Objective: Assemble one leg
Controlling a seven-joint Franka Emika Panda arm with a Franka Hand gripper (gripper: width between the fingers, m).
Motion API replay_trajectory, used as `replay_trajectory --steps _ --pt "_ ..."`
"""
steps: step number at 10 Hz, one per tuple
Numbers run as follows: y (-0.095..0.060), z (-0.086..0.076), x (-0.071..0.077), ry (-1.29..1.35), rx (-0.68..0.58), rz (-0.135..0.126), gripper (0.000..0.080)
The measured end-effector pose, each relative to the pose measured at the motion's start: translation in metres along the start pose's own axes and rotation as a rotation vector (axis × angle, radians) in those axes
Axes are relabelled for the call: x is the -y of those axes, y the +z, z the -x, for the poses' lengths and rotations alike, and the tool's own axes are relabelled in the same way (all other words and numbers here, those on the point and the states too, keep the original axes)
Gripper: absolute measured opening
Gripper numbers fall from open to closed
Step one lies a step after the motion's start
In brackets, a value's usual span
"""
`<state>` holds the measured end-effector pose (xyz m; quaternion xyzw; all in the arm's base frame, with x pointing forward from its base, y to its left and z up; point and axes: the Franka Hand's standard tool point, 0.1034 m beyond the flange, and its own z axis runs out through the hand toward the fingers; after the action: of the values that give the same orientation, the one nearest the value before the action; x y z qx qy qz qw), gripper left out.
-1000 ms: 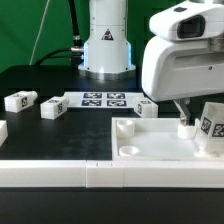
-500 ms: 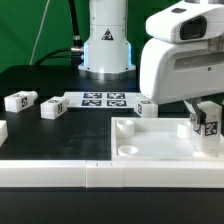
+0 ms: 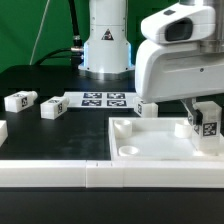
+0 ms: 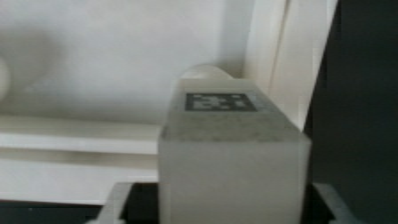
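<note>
Exterior view, right side: gripping leg (image 3: 207,124) upright between clamped fingers (image 4: 134,208), poised over panel (image 3: 160,142) corner, likely for seating there.

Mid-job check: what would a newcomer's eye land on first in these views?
First, the tagged leg gripped in the jaws at the exterior view's right, upright over the large white panel; it fills the lower middle of the wrist view. Next, the marker board on the dark table, with two loose legs lying to the exterior view's left of it.
</note>
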<state>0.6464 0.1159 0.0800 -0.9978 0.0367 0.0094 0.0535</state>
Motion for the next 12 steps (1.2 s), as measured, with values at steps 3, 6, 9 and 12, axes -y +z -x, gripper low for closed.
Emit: replay_trajectory --steps 3,6,9,12 --pt "0.0001 0.0011 -0.0034 0.331 -0.03 0.012 0.0291" --pt "0.0 0.001 -0.0082 0.71 -0.069 -0.006 0.0291" --pt "0.0005 0.0033 -0.0115 1.019 -0.066 -0.016 0.0291" --pt "0.0008 0.0059 -0.0106 1.226 -0.046 -0.013 0.0291"
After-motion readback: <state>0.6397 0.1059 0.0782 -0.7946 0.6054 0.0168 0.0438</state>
